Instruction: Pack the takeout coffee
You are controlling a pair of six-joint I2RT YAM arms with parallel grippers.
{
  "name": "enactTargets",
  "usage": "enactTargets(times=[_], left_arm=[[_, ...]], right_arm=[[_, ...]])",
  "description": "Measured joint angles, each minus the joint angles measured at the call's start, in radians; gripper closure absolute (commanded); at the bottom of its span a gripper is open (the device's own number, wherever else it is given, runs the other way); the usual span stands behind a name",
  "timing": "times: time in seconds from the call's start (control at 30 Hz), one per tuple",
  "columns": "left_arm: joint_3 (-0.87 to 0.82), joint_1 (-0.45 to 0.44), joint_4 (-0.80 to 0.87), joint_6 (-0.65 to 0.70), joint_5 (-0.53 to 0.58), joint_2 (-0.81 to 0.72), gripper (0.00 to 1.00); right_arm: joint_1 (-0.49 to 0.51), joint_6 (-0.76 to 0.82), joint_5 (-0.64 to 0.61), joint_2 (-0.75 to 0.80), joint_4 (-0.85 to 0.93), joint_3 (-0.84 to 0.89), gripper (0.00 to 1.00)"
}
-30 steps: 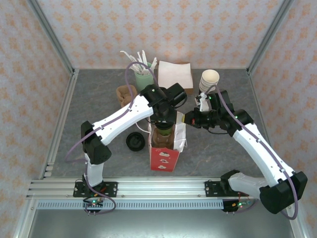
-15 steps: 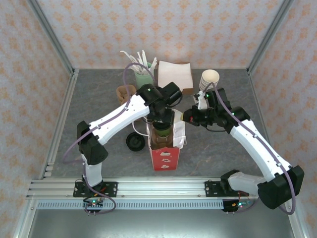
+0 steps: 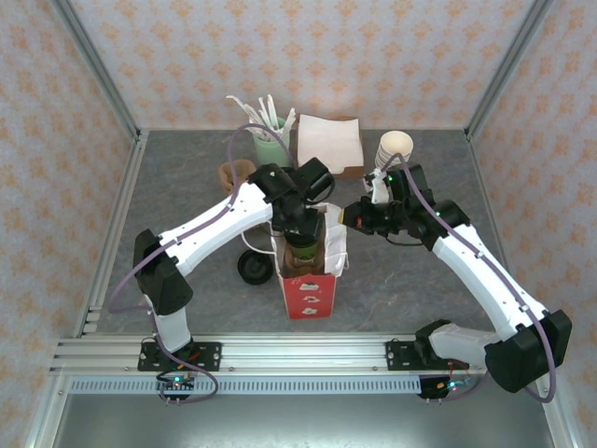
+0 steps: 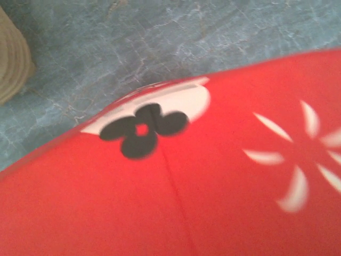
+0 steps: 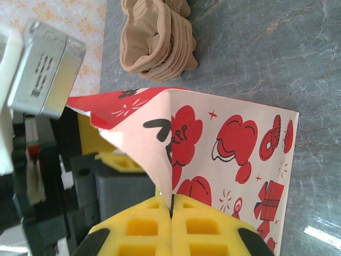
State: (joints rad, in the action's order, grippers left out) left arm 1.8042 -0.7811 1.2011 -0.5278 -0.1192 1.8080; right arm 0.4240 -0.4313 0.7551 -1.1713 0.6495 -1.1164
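A loose black lid point(image 3: 254, 268) lies on the counter just left of the paper bag point(image 3: 311, 297); leave it alone. The left gripper point(image 3: 300, 233) appears clamped on the takeout coffee point(image 3: 304, 254), upright in the bag's mouth at mid-counter. Lower it straight and release only once it sits on the bottom. The right gripper point(image 5: 170, 209), pinched shut on the bag's rim, should hold that side taut.
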Motion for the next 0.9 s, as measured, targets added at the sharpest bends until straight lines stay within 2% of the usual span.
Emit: enactTargets(times=[0.13,0.53,0.9], left_arm=[[-0.006,0.036,-0.019,0.033,0.0,0.0,0.43],[-0.029,0.038,-0.055,0.11,-0.032,0.0,0.44],[-0.064,0.041,-0.062,0.093,-0.021,-0.006,0.43]], right_arm=[[0.001,0.014,0.0,-0.004,-0.009,0.0,1.0],[0.009,0.006,-0.029,-0.042,-0.022,-0.006,1.0],[0.025,-0.029,-0.045,-0.084,-0.037,-0.053,1.0]])
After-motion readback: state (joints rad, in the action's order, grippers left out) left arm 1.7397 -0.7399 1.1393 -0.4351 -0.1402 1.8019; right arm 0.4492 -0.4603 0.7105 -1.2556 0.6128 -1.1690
